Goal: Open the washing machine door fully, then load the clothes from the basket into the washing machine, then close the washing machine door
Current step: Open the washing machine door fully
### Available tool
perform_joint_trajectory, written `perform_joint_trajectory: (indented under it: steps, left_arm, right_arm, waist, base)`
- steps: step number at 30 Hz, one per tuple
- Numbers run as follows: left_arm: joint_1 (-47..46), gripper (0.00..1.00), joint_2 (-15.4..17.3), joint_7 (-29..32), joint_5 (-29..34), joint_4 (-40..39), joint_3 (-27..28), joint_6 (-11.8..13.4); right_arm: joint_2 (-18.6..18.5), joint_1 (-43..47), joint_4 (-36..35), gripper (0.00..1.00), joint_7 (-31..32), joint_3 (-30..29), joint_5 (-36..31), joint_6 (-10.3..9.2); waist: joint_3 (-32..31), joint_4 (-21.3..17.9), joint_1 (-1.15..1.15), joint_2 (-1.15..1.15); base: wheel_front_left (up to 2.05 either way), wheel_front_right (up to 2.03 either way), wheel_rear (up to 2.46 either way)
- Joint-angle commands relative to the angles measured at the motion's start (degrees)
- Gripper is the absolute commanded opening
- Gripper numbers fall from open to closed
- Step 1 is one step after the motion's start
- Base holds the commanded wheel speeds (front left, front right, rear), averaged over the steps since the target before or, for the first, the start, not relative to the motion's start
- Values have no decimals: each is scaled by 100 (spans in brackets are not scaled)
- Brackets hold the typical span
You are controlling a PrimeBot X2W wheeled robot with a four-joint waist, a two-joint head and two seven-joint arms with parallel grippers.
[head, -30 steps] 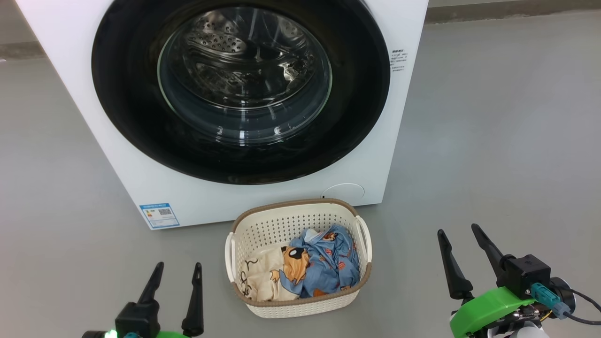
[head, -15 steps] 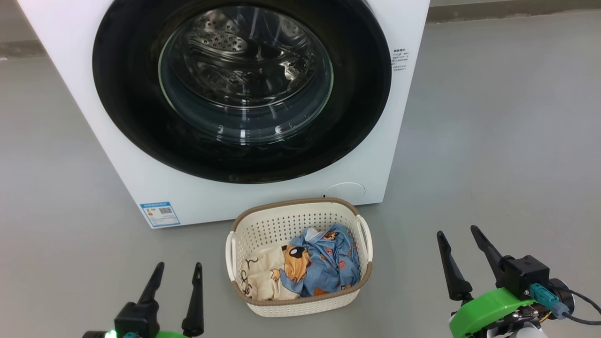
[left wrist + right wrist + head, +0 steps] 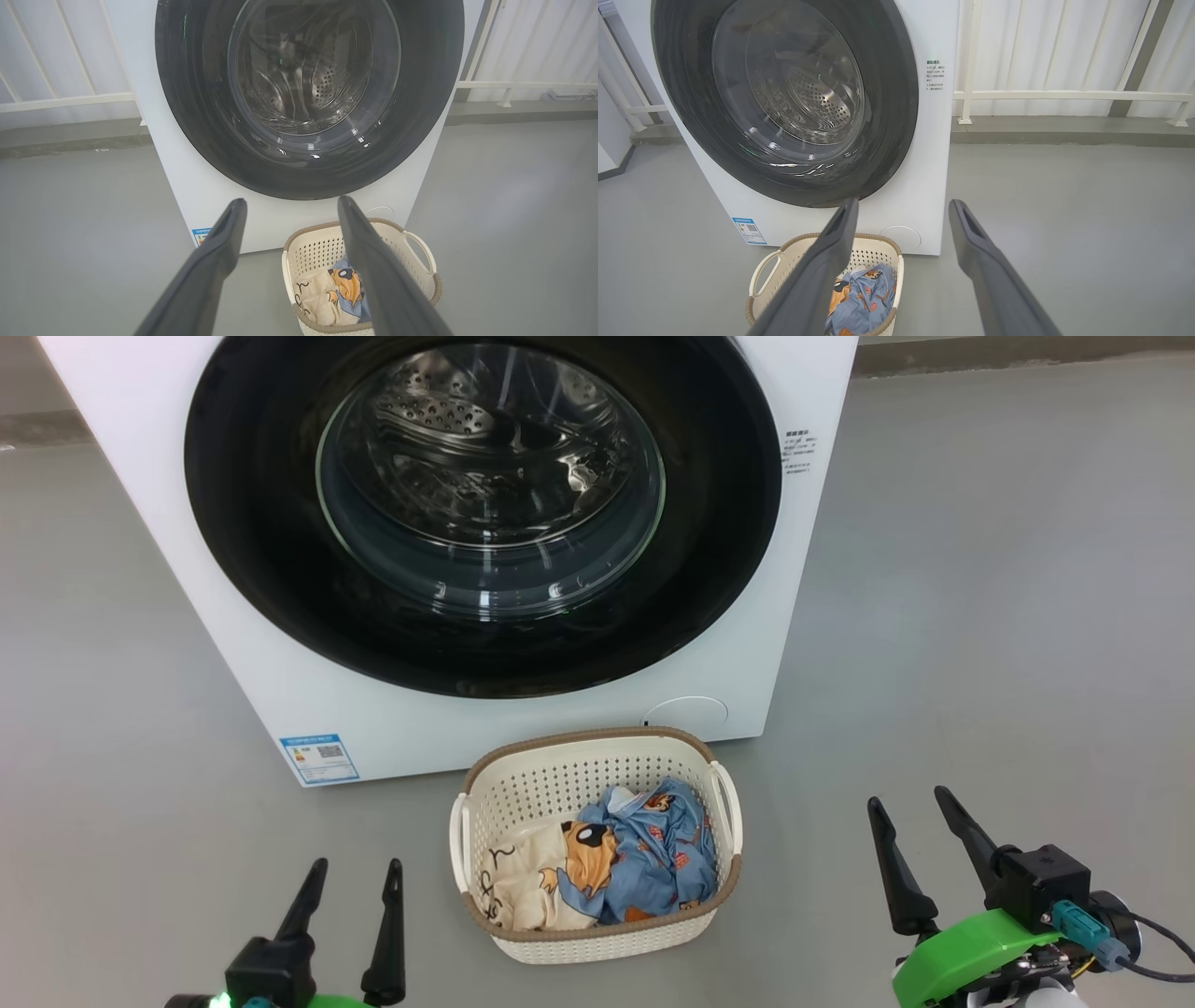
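The white washing machine (image 3: 280,691) stands ahead with its round black-rimmed door (image 3: 261,523) shut flat against the front; the steel drum shows through the glass. On the floor before it sits the cream basket (image 3: 597,943), holding the clothes: a light blue dog-print fabric (image 3: 653,859) and a cream fabric (image 3: 523,891). Left of the basket my left gripper (image 3: 358,872) hangs open over the floor, nothing between its fingers. At the basket's right my right gripper (image 3: 907,801) is open too and holds nothing. Both wrist views face the door (image 3: 420,93) (image 3: 896,93) and the basket (image 3: 420,242) (image 3: 761,280).
Grey floor (image 3: 980,616) spreads all around the machine. A white railing (image 3: 1064,95) and a low kerb (image 3: 1064,133) run behind it. A blue label sticker (image 3: 318,758) sits at the machine's lower left corner, a round white cap (image 3: 686,711) at the lower right.
The whole head picture has drifted slightly, so the camera moved a little. Both grippers stay open in place, and the door and basket have not moved.
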Motion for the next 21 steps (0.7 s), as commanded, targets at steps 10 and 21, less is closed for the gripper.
perform_joint_trajectory:
  steps: [10,21]
  left_arm:
    - [-169,100,31,-37,-126,-124,153,-162]
    - [-182,100,31,-37,-159,-111,112,-166]
  right_arm:
    - [-42,-240,-125,100,-36,171,-24,9]
    - [-42,-238,-133,100,-15,144,-54,9]
  waist:
    - [0,-20,0,0]
    - [10,-41,0,0]
  base:
    - [12,10,-22]
    - [82,82,-163]
